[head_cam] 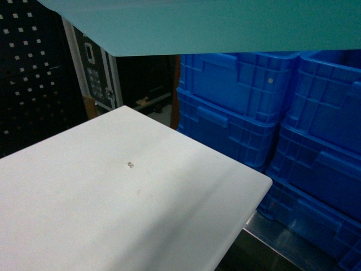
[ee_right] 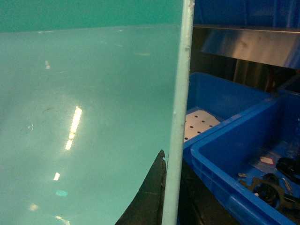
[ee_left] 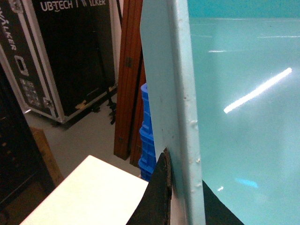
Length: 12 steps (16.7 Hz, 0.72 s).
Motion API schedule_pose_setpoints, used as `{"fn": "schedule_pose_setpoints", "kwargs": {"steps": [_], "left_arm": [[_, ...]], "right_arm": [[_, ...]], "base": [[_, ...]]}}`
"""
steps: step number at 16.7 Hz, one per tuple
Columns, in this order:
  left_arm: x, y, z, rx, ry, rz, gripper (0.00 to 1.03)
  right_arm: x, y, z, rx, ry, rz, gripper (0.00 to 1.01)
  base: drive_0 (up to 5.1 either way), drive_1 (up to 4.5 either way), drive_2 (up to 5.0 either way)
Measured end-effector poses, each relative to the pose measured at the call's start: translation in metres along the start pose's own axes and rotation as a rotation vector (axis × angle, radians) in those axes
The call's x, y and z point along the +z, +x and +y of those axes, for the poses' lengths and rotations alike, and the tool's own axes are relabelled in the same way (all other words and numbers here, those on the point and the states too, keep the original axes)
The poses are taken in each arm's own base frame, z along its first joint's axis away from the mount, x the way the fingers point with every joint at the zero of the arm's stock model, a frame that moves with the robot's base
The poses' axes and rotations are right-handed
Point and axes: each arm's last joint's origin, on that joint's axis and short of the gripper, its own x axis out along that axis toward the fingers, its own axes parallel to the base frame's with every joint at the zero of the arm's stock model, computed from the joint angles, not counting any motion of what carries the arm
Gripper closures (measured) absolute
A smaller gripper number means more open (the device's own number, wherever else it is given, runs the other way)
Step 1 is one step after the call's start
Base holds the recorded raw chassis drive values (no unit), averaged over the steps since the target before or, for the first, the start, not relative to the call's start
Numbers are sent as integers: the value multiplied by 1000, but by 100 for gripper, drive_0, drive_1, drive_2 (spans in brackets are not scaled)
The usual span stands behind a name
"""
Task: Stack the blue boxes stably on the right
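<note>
One light turquoise blue box (head_cam: 225, 22) hangs high above the table, and only its underside shows along the top of the head view. My left gripper (ee_left: 180, 185) is shut on its left wall (ee_left: 176, 93), with one dark finger (ee_left: 157, 197) outside and the other inside the tub. My right gripper (ee_right: 172, 187) is shut on the opposite wall (ee_right: 180, 93), its inner finger (ee_right: 150, 197) lying against the glossy floor (ee_right: 84, 117). Neither gripper shows in the head view.
A white table (head_cam: 113, 192) lies below. Stacked royal-blue ribbed crates (head_cam: 254, 113) fill the right side. Under my right wrist are open blue crates (ee_right: 234, 159) holding small parts, below a metal shelf (ee_right: 243, 44). A black flight case (ee_left: 61, 56) and a wooden post (ee_left: 129, 79) stand at left.
</note>
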Motion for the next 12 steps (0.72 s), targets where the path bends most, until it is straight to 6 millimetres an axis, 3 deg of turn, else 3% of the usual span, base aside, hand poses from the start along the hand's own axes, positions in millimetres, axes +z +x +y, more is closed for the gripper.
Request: {"fn": "schedule_pose_setpoints", "kwargs": {"steps": [10, 12], "left_arm": [[0, 0, 0, 0, 0, 0, 101], [0, 0, 0, 0, 0, 0, 101]], "right_arm": [[0, 0, 0, 0, 0, 0, 94], [0, 0, 0, 0, 0, 0, 94]], "base": [[-158, -158, -158], [166, -464, -195]]}}
